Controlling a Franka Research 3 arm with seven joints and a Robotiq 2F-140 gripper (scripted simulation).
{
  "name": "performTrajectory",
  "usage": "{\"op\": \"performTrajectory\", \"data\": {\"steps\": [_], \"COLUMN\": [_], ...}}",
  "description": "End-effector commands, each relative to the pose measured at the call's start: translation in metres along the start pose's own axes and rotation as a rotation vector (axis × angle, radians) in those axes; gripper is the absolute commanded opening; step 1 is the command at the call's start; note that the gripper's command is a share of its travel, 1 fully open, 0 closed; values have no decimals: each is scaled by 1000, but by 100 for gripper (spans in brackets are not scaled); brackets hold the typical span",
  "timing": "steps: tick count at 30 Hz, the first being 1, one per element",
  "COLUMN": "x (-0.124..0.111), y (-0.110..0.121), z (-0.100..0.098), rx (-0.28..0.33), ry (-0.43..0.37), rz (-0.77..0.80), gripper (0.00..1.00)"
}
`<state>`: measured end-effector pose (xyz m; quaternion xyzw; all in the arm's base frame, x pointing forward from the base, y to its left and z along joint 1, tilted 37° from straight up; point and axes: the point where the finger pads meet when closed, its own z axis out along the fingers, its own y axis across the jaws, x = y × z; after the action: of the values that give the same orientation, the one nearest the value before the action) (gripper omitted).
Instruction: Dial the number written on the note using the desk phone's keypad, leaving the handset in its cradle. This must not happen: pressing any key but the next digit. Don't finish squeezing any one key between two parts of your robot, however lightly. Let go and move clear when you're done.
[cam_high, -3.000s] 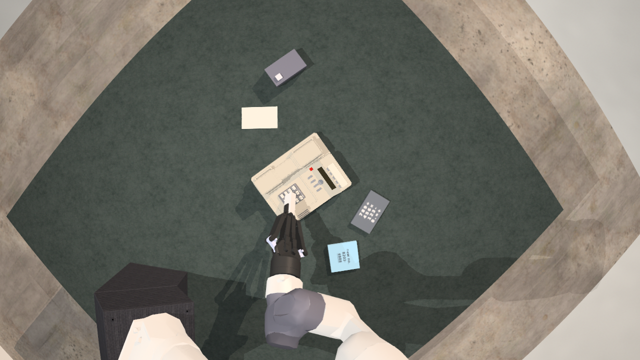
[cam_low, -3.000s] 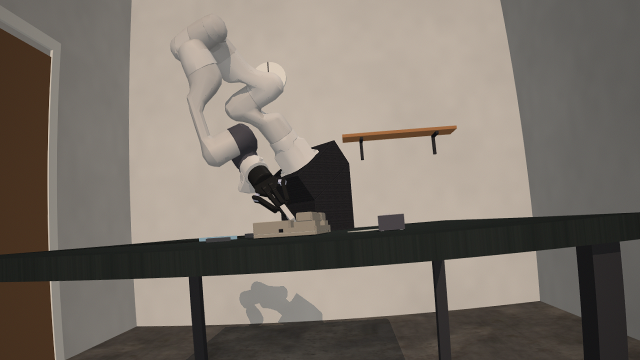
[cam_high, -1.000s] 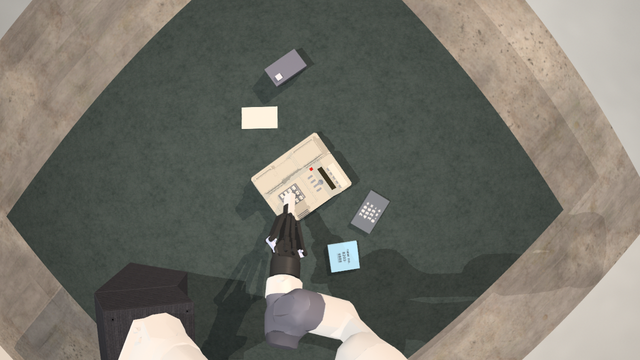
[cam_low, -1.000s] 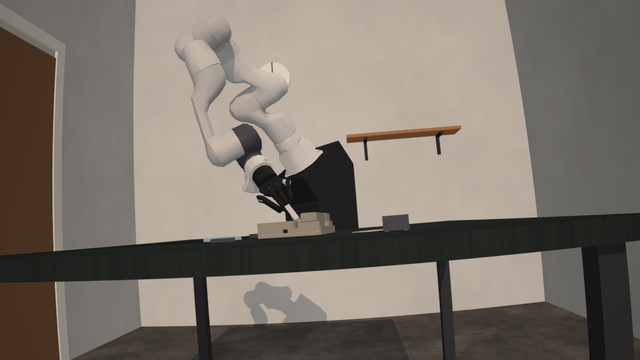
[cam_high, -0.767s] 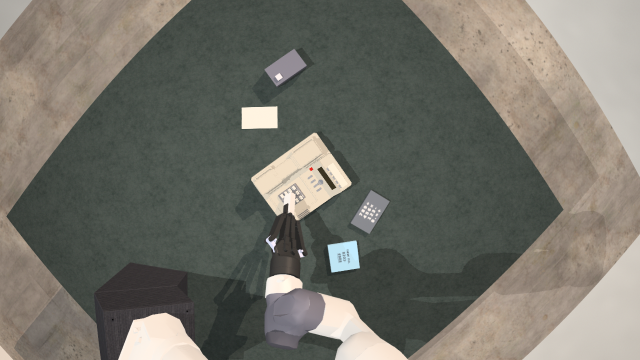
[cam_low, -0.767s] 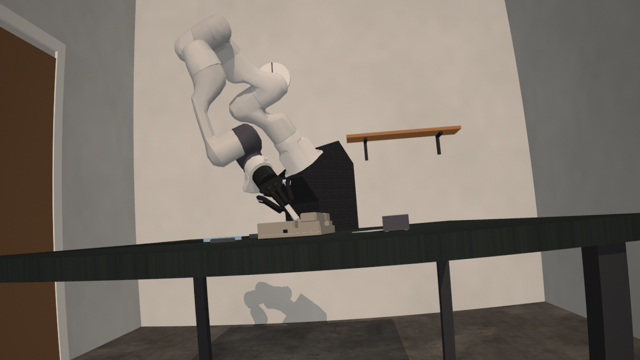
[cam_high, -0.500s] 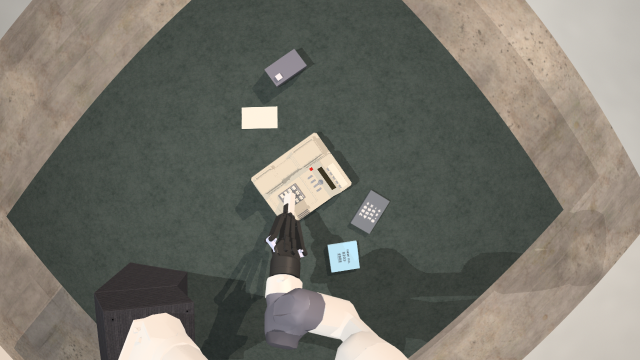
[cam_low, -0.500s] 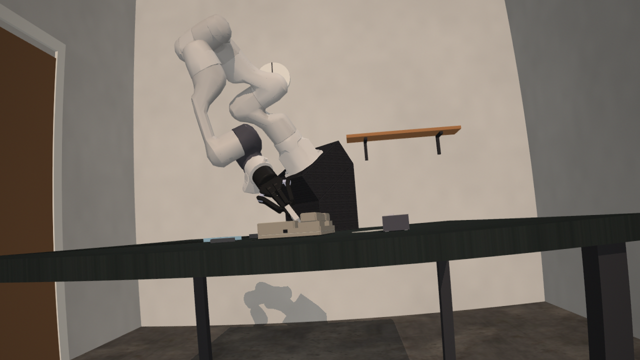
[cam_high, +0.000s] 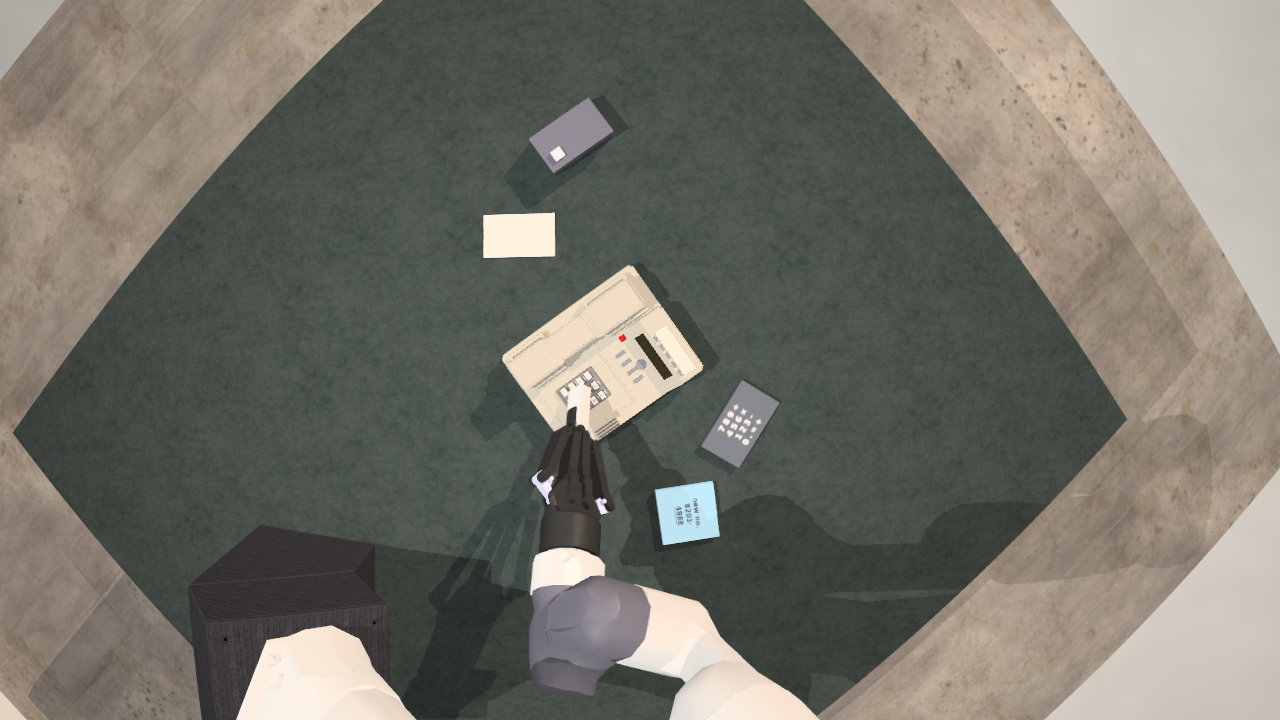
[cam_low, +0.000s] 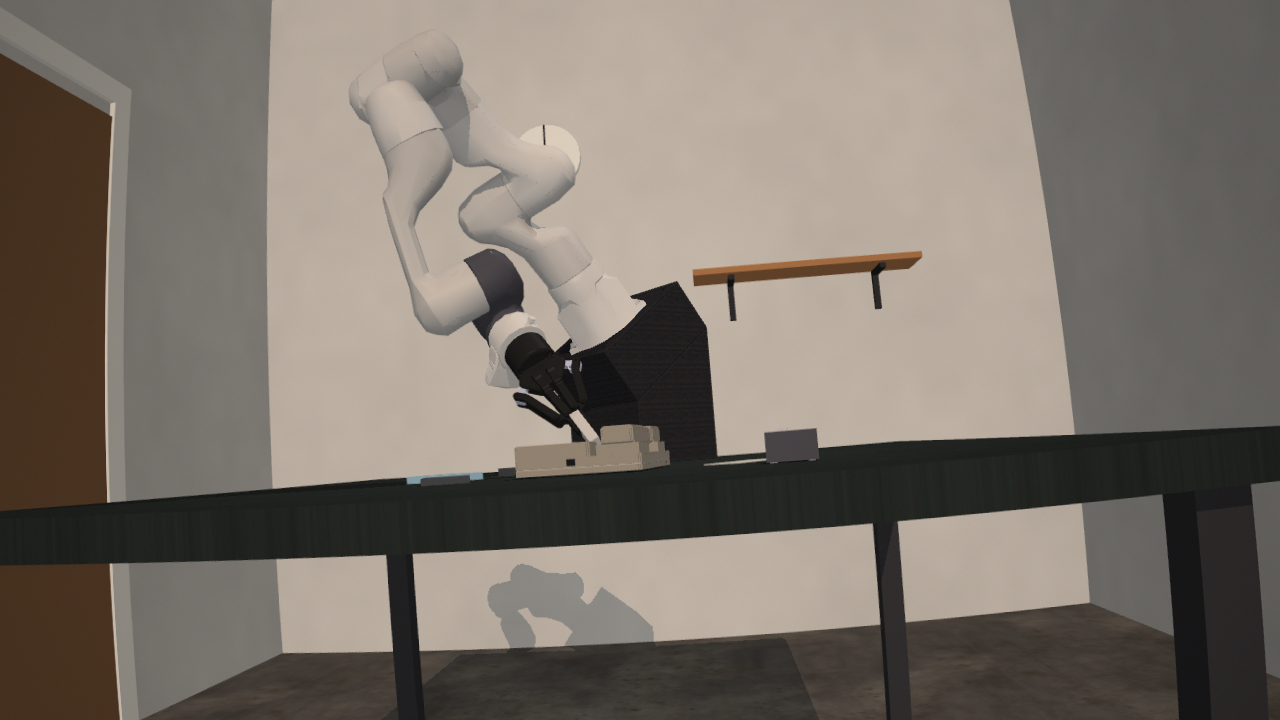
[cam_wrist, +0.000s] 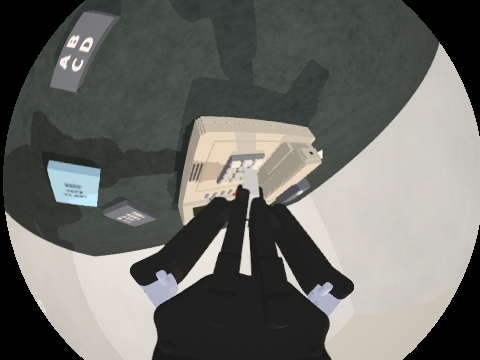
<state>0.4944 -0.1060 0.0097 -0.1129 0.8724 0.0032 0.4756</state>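
Note:
A beige desk phone (cam_high: 601, 351) lies slantwise in the middle of the dark mat, with its handset (cam_high: 581, 322) in the cradle along its far left side. Its grey keypad is at the near corner. My gripper (cam_high: 579, 400) is shut on a thin white stick; the stick's tip is over the keypad's near keys, also in the wrist view (cam_wrist: 250, 182). In the side view the stick slants down onto the phone (cam_low: 590, 454). The light blue note (cam_high: 686, 512) with small dark digits lies to the right of my wrist; the digits are too small to read.
A dark grey keypad-printed card (cam_high: 739, 422) lies right of the phone. A blank cream card (cam_high: 518, 234) and a grey box (cam_high: 570, 134) lie beyond it. A dark card marked A B C D (cam_wrist: 82, 51) shows in the wrist view. A black block (cam_high: 286, 608) stands by my base.

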Motion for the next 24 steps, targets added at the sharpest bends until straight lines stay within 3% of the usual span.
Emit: {"op": "performTrajectory", "data": {"steps": [1,24], "x": [0,-7], "y": [-2,3], "z": [1,-7], "rx": [2,2], "ry": [-3,-3], "rz": [-2,-2], "gripper": [0,0]}}
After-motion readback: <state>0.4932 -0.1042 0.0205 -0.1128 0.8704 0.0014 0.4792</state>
